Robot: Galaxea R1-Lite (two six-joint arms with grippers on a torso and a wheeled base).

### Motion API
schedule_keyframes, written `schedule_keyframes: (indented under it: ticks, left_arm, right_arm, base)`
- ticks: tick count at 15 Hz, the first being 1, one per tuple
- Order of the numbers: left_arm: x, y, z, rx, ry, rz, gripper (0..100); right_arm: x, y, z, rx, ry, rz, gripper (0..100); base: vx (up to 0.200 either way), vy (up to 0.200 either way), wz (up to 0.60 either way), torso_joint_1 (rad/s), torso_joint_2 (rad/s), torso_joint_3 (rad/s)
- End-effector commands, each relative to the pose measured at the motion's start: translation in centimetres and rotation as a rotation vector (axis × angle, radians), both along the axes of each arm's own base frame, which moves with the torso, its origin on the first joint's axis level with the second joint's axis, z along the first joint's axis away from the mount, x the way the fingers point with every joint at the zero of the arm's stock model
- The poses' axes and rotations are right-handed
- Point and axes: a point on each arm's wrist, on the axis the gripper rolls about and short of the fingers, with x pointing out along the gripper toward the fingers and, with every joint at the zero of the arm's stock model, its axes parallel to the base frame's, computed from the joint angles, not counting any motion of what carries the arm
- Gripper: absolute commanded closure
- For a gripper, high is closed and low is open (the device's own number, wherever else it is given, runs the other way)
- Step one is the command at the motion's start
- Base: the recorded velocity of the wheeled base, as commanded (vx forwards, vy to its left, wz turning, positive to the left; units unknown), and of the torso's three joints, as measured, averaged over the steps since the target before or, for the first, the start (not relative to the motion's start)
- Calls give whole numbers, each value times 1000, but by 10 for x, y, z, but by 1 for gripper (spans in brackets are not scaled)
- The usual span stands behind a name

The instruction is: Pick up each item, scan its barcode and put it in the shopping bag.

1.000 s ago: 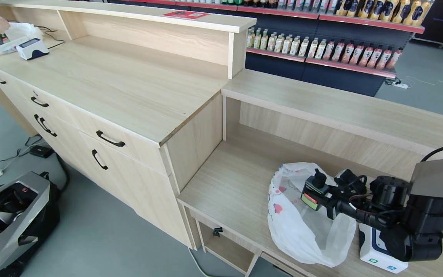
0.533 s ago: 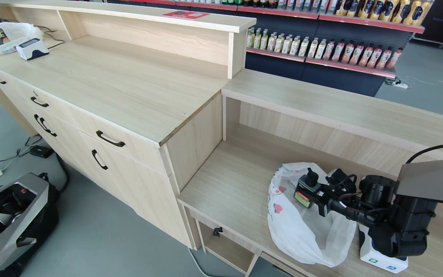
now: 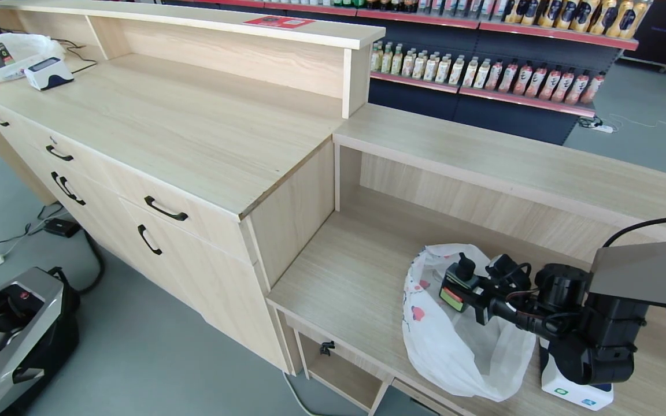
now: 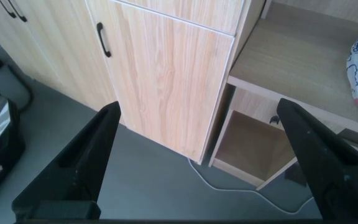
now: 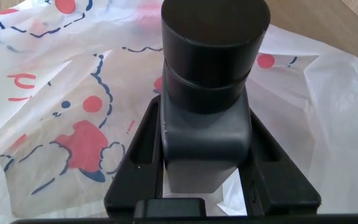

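Bag lies open on the tabletop, its mouth just below the bottle. Right gripper has its fingers clenched on the bottle's sides, cap end pointing away from the wrist. Lowering straight in looks enough. Left gripper, released, hangs well apart.
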Motion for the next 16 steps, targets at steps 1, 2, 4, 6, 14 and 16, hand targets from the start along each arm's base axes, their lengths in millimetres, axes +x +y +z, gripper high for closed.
schedule_keyframes:
  ticks: [1,2,4,6,14,16]
  left_arm:
    - [0,0,0,0,0,-1,0]
    - [0,0,0,0,0,-1,0]
    - [0,0,0,0,0,-1,0]
    - [0,0,0,0,0,1,0]
    - [0,0,0,0,0,-1,0]
    - [0,0,0,0,0,1,0]
  right_arm:
    - [-1,0,-1,-4,4,0,100]
    - [-2,0,-2,-5,8,0,100]
    - [-4,-3,0,-5,8,-7,0]
    - [-4,-7,6,-4,-7,-17,0]
    - [-115,-26,197,-26,-250,-98,0]
    - [-148,-27,214,-40,-318,-121,0]
  base:
    - [0,0,0,0,0,0]
    - [0,0,0,0,0,0]
    - [0,0,0,0,0,0]
    - [0,0,0,0,0,0]
    - [0,0,0,0,0,0]
    - [0,0,-300,-1,4,-1]
